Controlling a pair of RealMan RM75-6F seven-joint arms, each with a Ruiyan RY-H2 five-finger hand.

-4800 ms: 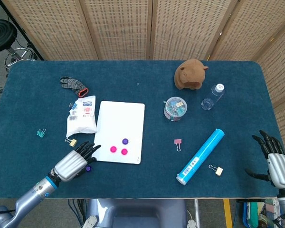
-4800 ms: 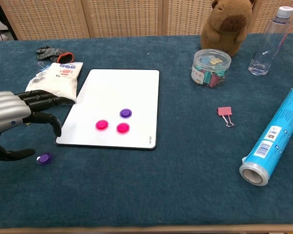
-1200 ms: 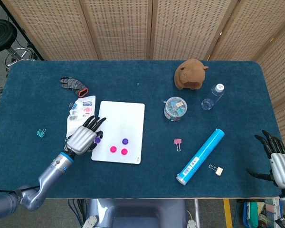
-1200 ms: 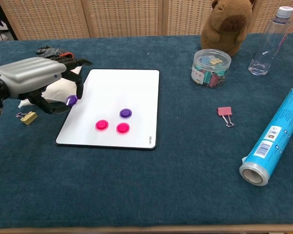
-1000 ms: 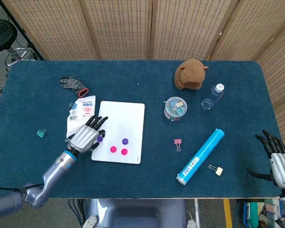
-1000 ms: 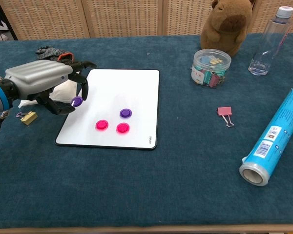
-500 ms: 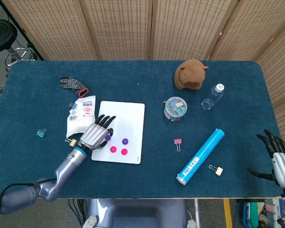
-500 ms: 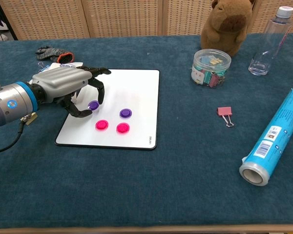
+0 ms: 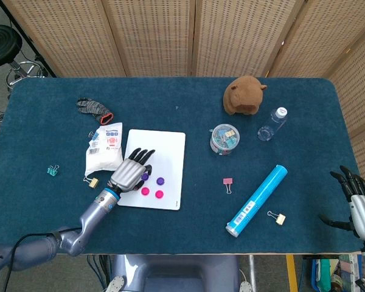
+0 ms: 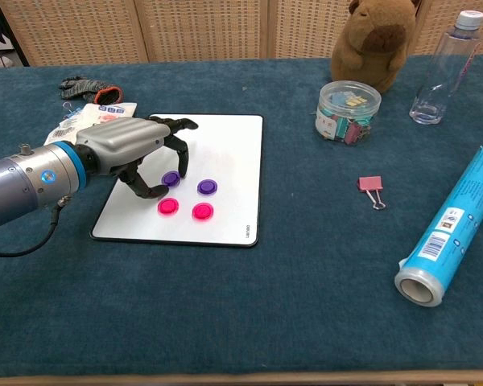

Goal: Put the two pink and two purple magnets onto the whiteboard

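The left hand [image 10: 137,153] pinched a purple magnet [image 10: 171,178] over the whiteboard [image 10: 225,145] — just left of its middle; the right hand [image 9: 358,204] hung spread wide, holding nothing.

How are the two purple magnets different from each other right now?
The purple magnet by the left hand sits right under the left hand's fingertips, which touch or pinch it; the other purple magnet lies free with nothing on it. The first is partly hidden by fingers, the second shows whole. The first lies further left on the whiteboard, the second further right. Both are round, purple, and over the whiteboard.
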